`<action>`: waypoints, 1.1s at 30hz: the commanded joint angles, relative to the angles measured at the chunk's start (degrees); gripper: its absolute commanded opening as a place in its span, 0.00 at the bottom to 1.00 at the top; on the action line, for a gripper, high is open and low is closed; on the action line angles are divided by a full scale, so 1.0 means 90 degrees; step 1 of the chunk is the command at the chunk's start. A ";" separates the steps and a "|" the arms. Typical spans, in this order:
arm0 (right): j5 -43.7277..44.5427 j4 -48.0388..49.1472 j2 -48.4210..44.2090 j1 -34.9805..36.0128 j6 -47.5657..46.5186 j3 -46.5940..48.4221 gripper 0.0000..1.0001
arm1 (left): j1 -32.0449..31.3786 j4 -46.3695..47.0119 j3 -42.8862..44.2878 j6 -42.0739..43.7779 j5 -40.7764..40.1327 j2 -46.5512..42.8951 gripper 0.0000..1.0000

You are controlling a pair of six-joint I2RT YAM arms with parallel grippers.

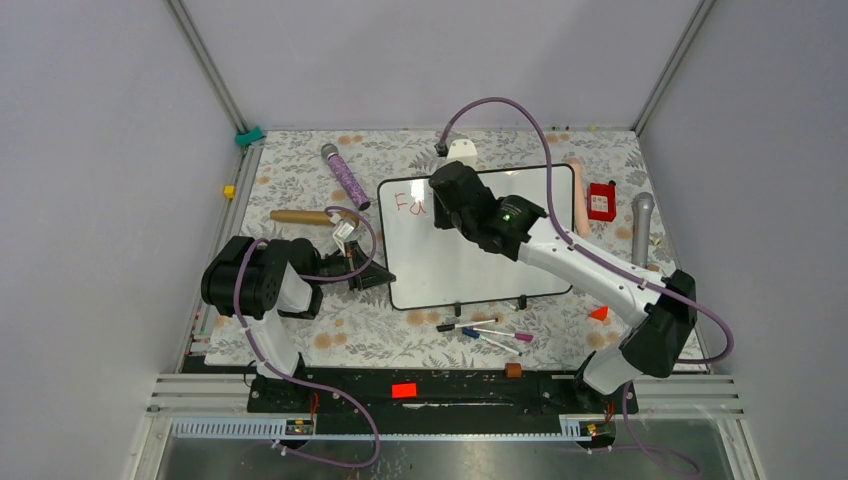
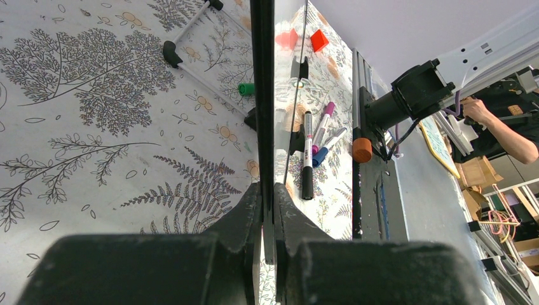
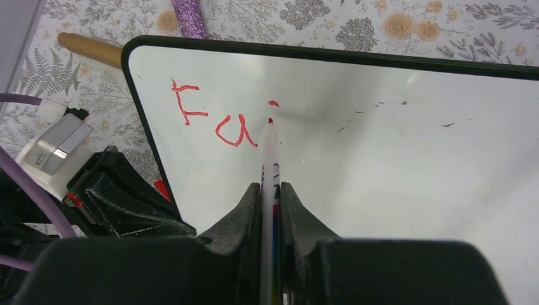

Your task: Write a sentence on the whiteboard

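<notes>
The whiteboard (image 1: 470, 262) stands tilted in the middle of the table. The sentence (image 1: 410, 204) is only the red letters "Fa" near the board's top left corner. In the right wrist view these letters (image 3: 213, 119) have a small red dot just to their right. My right gripper (image 3: 271, 187) is shut on a white red-tipped marker (image 3: 270, 159), whose tip is just off the whiteboard (image 3: 394, 146) under that dot. The right gripper (image 1: 445, 198) hovers over the writing. My left gripper (image 1: 383, 277) is shut on the board's left edge (image 2: 262, 95), with both fingers clamping the thin black frame.
Several loose markers (image 1: 485, 332) lie below the board's two feet. A wooden rolling pin (image 1: 300, 216) and a purple glitter microphone (image 1: 345, 175) lie left of the board. A red box (image 1: 601, 201) and a grey microphone (image 1: 641, 225) lie to its right. An orange wedge (image 1: 599, 313) sits front right.
</notes>
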 commanded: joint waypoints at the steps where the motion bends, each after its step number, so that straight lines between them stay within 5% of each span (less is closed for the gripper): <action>1: 0.0025 0.0015 0.0213 -0.0031 0.0042 0.0159 0.00 | -0.0083 0.0431 0.0048 0.0278 0.0400 -0.0018 0.00; 33: -0.0387 -0.0098 -0.0378 -0.0039 0.0262 -0.0311 0.00 | -0.0078 0.0428 0.0053 0.0266 0.0407 -0.0008 0.00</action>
